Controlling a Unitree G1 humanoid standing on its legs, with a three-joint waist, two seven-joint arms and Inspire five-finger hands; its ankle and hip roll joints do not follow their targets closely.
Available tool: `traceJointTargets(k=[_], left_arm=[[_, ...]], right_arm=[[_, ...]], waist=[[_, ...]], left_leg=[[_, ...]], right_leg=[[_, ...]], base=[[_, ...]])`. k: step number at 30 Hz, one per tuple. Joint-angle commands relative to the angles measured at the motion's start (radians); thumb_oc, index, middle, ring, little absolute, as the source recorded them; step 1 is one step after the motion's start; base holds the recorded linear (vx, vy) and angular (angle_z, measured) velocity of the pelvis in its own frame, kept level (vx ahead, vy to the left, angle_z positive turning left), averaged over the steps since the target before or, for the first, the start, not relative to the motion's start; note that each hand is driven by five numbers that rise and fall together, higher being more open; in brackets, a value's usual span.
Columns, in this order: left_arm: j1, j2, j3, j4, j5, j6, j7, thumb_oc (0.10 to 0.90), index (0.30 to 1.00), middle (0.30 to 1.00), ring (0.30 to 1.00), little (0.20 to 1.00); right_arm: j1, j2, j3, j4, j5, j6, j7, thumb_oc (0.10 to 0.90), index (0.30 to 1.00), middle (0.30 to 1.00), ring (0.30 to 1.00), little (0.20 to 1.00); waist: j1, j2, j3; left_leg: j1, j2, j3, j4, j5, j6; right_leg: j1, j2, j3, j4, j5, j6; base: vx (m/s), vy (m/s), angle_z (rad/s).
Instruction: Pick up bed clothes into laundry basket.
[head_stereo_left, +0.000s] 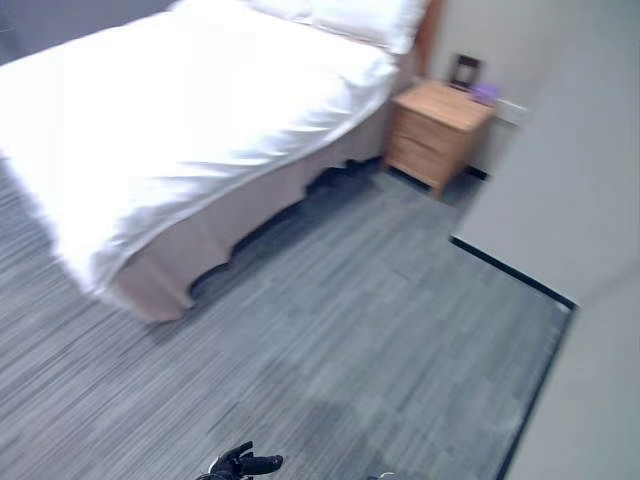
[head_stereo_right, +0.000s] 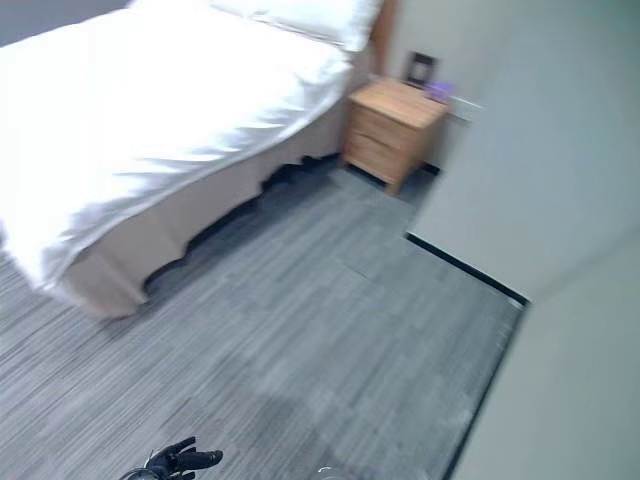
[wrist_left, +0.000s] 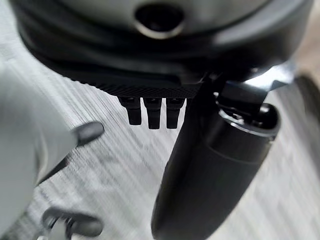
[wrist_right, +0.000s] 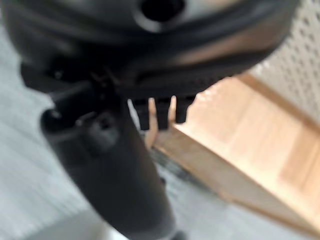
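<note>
Beside the wide bed (head_stereo_left: 150, 230), its white rumpled bedclothes (head_stereo_left: 180, 110) lay spread on top, reaching toward the light wooden nightstand (head_stereo_left: 437, 130). Left hand (head_stereo_left: 245, 464) hung low, well short of the bed, fingers (wrist_left: 152, 112) relaxed; right hand (wrist_right: 115, 165) likewise, holding nothing. Judged: approach stage; next move called for closing on the bed.

One bed (head_stereo_left: 180, 110) is taking up the ten o'clock part of the head views, wearing one white sheet (head_stereo_left: 150, 130) and one beige skirt (head_stereo_left: 215, 235). At least one white pillow (head_stereo_left: 350, 18) is lying at its twelve o'clock end; whether there are more cannot be told. One wooden nightstand (head_stereo_left: 435, 130) is standing at one o'clock, carrying one dark picture frame (head_stereo_left: 465, 70) and one small purple thing (head_stereo_left: 485, 93). One dark hand (head_stereo_left: 243, 464) is showing at six o'clock.
</note>
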Motion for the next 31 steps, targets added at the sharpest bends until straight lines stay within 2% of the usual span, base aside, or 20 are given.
traceJointTargets(k=[1, 2, 4, 6, 8, 10, 12, 13, 15, 16, 18, 19, 22, 24, 25, 27, 31], left_arm=[[-0.006, 0.113, -0.015, -0.029, 0.06, -0.025, 0.005, 0.8, 0.9, 0.9, 0.9, 0.9], [-0.017, 0.123, -0.034, -0.027, 0.083, -0.027, 0.007, 0.8, 0.9, 0.9, 0.9, 0.9], [-0.019, 0.133, -0.042, -0.014, 0.104, -0.025, 0.014, 0.8, 0.9, 0.9, 0.9, 0.9], [-0.008, 0.135, -0.031, -0.004, 0.099, -0.026, 0.021, 0.8, 0.9, 0.9, 0.9, 0.9], [0.003, 0.133, -0.035, 0.011, 0.116, -0.023, 0.015, 0.8, 0.9, 0.9, 0.9, 0.9], [0.012, 0.128, -0.025, 0.017, 0.109, -0.021, 0.016, 0.8, 0.9, 0.9, 0.9, 0.9], [0.024, 0.121, -0.015, 0.014, 0.088, -0.027, 0.014, 0.8, 0.9, 0.9, 0.9, 0.9], [0.037, 0.11, -0.007, -0.008, 0.057, -0.034, 0.008, 0.8, 0.9, 0.9, 0.9, 0.9], [0.04, 0.106, -0.003, -0.02, 0.041, -0.042, 0.014, 0.8, 0.9, 0.9, 0.9, 0.9], [0.037, 0.1, 0.0, -0.028, 0.025, -0.048, 0.021, 0.8, 0.9, 0.9, 0.9, 0.9], [0.037, 0.09, 0.008, -0.034, 0.006, -0.049, 0.033, 0.8, 0.9, 0.9, 0.9, 0.9], [0.047, 0.081, 0.0, -0.03, 0.036, -0.045, 0.034, 0.8, 0.9, 0.9, 0.9, 0.9], [0.055, 0.074, -0.017, -0.032, 0.061, -0.044, 0.027, 0.8, 0.9, 0.9, 0.9, 0.9], [0.06, 0.068, -0.038, -0.031, 0.085, -0.042, 0.02, 0.8, 0.9, 0.9, 0.9, 0.9], [0.06, 0.068, -0.038, -0.031, 0.085, -0.042, 0.02, 0.8, 0.9, 0.9, 0.9, 0.9], [0.057, 0.058, -0.075, -0.036, 0.12, -0.043, 0.012, 0.8, 0.9, 0.9, 0.9, 0.9], [0.048, 0.051, -0.1, -0.057, 0.126, -0.048, 0.019, 0.8, 0.9, 0.9, 0.9, 0.9]], right_arm=[[-0.093, 0.011, 0.048, -0.066, -0.054, -0.029, -0.006, 0.8, 0.9, 0.9, 0.9, 0.9], [-0.108, 0.011, 0.074, -0.084, -0.074, -0.032, -0.006, 0.8, 0.9, 0.9, 0.9, 0.9], [-0.129, 0.008, 0.115, -0.099, -0.109, -0.028, -0.008, 0.8, 0.9, 0.9, 0.9, 0.9], [-0.14, 0.006, 0.123, -0.108, -0.114, -0.032, -0.015, 0.8, 0.9, 0.9, 0.9, 0.9], [-0.163, 0.002, 0.136, -0.096, -0.115, -0.033, -0.018, 0.8, 0.9, 0.9, 0.9, 0.9], [-0.2, 0.01, 0.157, -0.102, -0.115, -0.035, -0.017, 0.8, 0.9, 0.9, 0.9, 0.9], [-0.241, 0.01, 0.201, -0.122, -0.123, -0.046, -0.009, 0.8, 0.9, 0.9, 0.9, 0.9], [-0.249, 0.004, 0.235, -0.154, -0.138, -0.057, 0.003, 0.8, 0.9, 0.9, 0.9, 0.9], [-0.251, 0.001, 0.241, -0.169, -0.132, -0.066, 0.0, 0.8, 0.9, 0.9, 0.9, 0.9], [-0.251, -0.002, 0.237, -0.176, -0.124, -0.069, -0.004, 0.8, 0.9, 0.9, 0.9, 0.9], [-0.246, 0.001, 0.234, -0.163, -0.127, -0.068, -0.007, 0.8, 0.9, 0.9, 0.9, 0.9], [-0.23, 0.004, 0.234, -0.138, -0.147, -0.064, -0.005, 0.8, 0.9, 0.9, 0.9, 0.9], [-0.215, 0.007, 0.224, -0.116, -0.148, -0.063, -0.007, 0.8, 0.9, 0.9, 0.9, 0.9], [-0.198, 0.019, 0.218, -0.045, -0.173, -0.051, -0.01, 0.8, 0.9, 0.9, 0.9, 0.9], [-0.198, 0.019, 0.218, -0.045, -0.173, -0.052, -0.01, 0.8, 0.9, 0.9, 0.9, 0.9], [-0.186, 0.037, 0.215, 0.02, -0.221, -0.029, -0.018, 0.8, 0.9, 0.9, 0.9, 0.9], [-0.189, 0.053, 0.224, 0.035, -0.242, -0.022, -0.034, 0.8, 0.9, 0.9, 0.9, 0.9]], waist=[[0.027, -0.1, 0.04], [0.018, -0.105, 0.045], [0.029, -0.1, 0.043], [0.054, -0.095, 0.038], [0.08, -0.102, 0.025], [0.114, -0.107, 0.007], [0.147, -0.114, 0.002], [0.172, -0.125, 0.007], [0.183, -0.132, 0.019], [0.187, -0.136, 0.033], [0.187, -0.143, 0.047], [0.178, -0.14, 0.039], [0.173, -0.131, 0.028], [0.169, -0.114, 0.009], [0.168, -0.114, 0.009], [0.164, -0.097, -0.013], [0.166, -0.091, -0.018]], left_leg=[[-0.001, -0.033, -0.096, 0.026, -0.057, 0.007], [-0.017, -0.042, -0.134, 0.02, -0.046, 0.01], [-0.042, -0.055, -0.216, 0.008, -0.024, 0.009], [-0.046, -0.055, -0.258, -0.005, -0.011, 0.007], [-0.04, -0.061, -0.309, -0.022, 0.002, 0.006], [-0.051, -0.064, -0.327, -0.021, 0.012, -0.001], [-0.049, -0.052, -0.351, -0.023, 0.031, -0.016], [-0.063, -0.045, -0.387, 0.008, 0.037, -0.031], [-0.079, -0.045, -0.408, 0.042, 0.037, -0.037], [-0.104, -0.052, -0.416, 0.084, 0.038, -0.039], [-0.116, -0.06, -0.365, 0.134, 0.028, -0.039], [-0.095, -0.059, -0.297, 0.115, 0.01, -0.032], [-0.084, -0.06, -0.272, 0.071, 0.014, -0.027], [-0.061, -0.086, -0.301, -0.012, 0.028, -0.017], [-0.06, -0.086, -0.301, -0.014, 0.029, -0.016], [-0.02, -0.099, -0.296, -0.09, 0.049, -0.009], [0.001, -0.106, -0.304, -0.123, 0.062, -0.006]], right_leg=[[-0.106, -0.003, 0.123, 0.028, 0.122, 0.05], [-0.122, 0.019, 0.219, 0.046, 0.135, 0.079], [-0.101, 0.032, 0.349, 0.03, 0.135, 0.09], [-0.065, 0.012, 0.379, 0.002, 0.129, 0.079], [-0.011, 0.024, 0.419, -0.065, 0.103, 0.074], [0.024, 0.018, 0.393, -0.117, 0.088, 0.065], [0.053, 0.035, 0.382, -0.165, 0.099, 0.057], [0.084, 0.046, 0.361, -0.202, 0.099, 0.04], [0.092, 0.049, 0.352, -0.209, 0.102, 0.03], [0.097, 0.048, 0.331, -0.21, 0.103, 0.023], [0.1, 0.038, 0.284, -0.209, 0.108, 0.019], [0.101, 0.035, 0.257, -0.226, 0.114, 0.016], [0.103, 0.043, 0.24, -0.25, 0.123, 0.02], [0.102, 0.048, 0.234, -0.272, 0.138, 0.027], [0.103, 0.048, 0.233, -0.273, 0.138, 0.027], [0.11, 0.043, 0.224, -0.279, 0.141, 0.036], [0.118, 0.04, 0.22, -0.275, 0.138, 0.037]], base=[[-0.34, 0.053, 0.66], [-0.27, -0.021, 1.08], [-0.09, -0.032, 1.65], [0.01, -0.071, 1.45], [0.02, -0.099, 0.81], [-0.01, -0.142, 0.74], [-0.03, -0.262, 0.32], [-0.01, -0.226, 0.11], [-0.04, -0.192, 0.47], [-0.1, -0.194, 0.91], [-0.11, -0.115, 0.88], [-0.08, -0.046, 0.79], [-0.03, -0.004, 0.59], [0.02, 0.057, 0.21], [0.04, 0.077, 0.15], [0.08, 0.087, 0.01], [0.04, 0.053, 0.02]])
